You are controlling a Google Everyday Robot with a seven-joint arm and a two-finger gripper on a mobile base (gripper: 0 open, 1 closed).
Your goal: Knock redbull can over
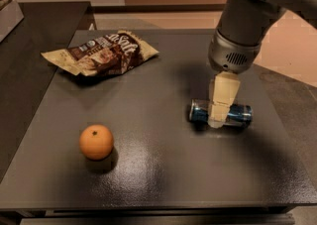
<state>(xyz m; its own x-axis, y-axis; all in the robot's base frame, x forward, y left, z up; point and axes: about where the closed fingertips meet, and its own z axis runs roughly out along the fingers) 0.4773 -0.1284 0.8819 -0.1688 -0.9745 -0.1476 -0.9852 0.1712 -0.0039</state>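
A: Where's the can?
B: Slim blue-and-silver metal redbull can (238, 114) is lying on its side on the dark grey, slightly glossy tabletop (158, 179), right half, approx mid-depth. Long axis runs left-right.

A: And the claw?
B: Beige claw (218, 119) hangs straight down from the round grey metal wrist (233, 55), directly in front of the can's middle, so it hides that part; blue shows on both sides of it. Tip sits higher than the can's top. Touching or not, can't tell. How far open, or whether it has hold of anything, can't tell either.

A: Other stuff?
B: Round orange fruit (96, 141) at front left, upright w/ its stem dimple on top, well apart from the can. Crumpled brown-and-tan foil snack bag (101, 53) lies flat at back left, also well apart from the can.
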